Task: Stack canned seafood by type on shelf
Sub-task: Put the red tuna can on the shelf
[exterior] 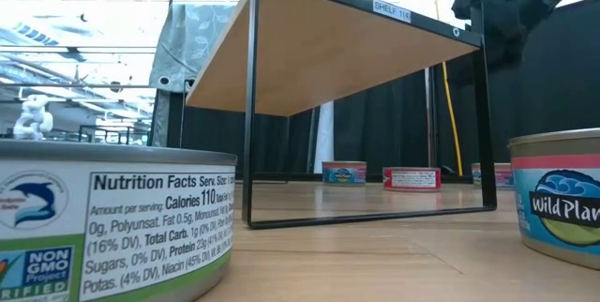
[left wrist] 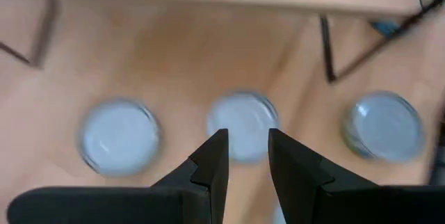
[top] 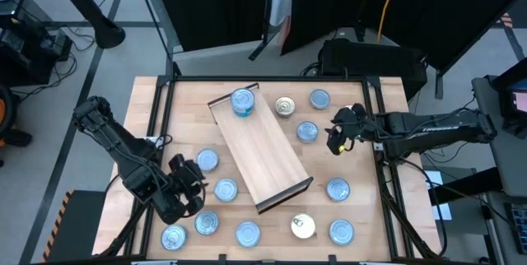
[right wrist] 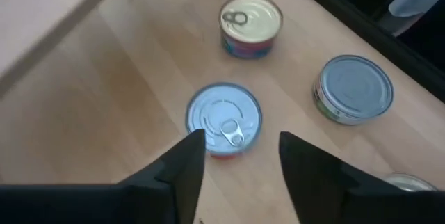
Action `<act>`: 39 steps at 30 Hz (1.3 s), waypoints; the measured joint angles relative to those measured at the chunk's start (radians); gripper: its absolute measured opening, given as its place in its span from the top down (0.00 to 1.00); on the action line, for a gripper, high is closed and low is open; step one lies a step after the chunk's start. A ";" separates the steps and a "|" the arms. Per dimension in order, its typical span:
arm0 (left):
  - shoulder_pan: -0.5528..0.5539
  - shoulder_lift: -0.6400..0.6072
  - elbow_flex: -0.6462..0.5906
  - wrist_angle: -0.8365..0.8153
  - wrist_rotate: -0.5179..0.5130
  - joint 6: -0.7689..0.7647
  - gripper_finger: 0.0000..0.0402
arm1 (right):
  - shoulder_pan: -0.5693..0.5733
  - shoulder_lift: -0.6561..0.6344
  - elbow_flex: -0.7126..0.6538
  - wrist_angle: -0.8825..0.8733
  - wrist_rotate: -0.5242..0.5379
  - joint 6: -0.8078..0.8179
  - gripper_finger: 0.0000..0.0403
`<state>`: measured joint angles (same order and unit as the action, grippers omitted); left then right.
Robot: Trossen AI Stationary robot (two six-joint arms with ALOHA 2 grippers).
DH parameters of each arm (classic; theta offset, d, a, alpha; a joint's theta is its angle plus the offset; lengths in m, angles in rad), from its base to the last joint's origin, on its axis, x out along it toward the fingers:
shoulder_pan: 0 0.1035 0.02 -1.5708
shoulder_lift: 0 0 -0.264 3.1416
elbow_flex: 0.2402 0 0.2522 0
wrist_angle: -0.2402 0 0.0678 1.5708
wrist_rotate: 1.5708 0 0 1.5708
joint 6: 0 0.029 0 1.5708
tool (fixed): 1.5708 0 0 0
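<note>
Tin [right wrist: 223, 118] sits just ahead of your right claw [right wrist: 240, 156], half open and empty; centre it before squeezing

Even, bright light — left wrist view motion-blurred, soft shadows.

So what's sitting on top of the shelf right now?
On the shelf the high view shows only blue-topped tins at its far end, apparently stacked. How many are in the pile is hidden.
</note>
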<state>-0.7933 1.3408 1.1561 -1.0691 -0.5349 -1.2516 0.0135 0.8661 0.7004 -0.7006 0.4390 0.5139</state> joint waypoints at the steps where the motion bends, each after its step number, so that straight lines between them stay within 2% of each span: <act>1: 0.000 0.004 0.000 0.019 0.035 -0.001 0.75 | 0.001 0.000 -0.001 -0.009 -0.001 -0.008 0.61; 9: -0.031 0.121 0.000 0.157 0.263 -0.025 0.75 | 0.001 -0.001 -0.004 -0.059 0.004 -0.038 0.75; 13: -0.035 0.192 0.000 0.129 0.425 -0.017 0.75 | 0.001 -0.001 -0.004 -0.058 0.007 -0.070 0.78; 16: -0.042 0.245 0.000 0.151 0.487 0.033 0.75 | 0.001 -0.001 -0.004 -0.040 0.007 -0.097 0.80; 19: -0.060 0.298 0.000 0.173 0.498 0.105 0.75 | 0.001 -0.001 -0.004 -0.016 0.007 -0.119 0.80; 24: -0.087 0.356 0.000 0.164 0.496 0.133 0.76 | 0.001 -0.001 -0.004 0.016 0.006 -0.140 0.80; 35: -0.135 0.379 0.000 0.173 0.398 0.134 0.98 | 0.001 -0.001 -0.004 0.023 0.006 -0.141 0.80; 39: -0.137 0.379 0.000 0.171 0.396 0.134 0.99 | 0.001 -0.001 -0.004 0.023 0.006 -0.142 0.80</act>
<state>-0.9305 1.7199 1.1557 -0.8979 -0.1387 -1.1179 0.0147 0.8654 0.6968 -0.6777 0.4454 0.3717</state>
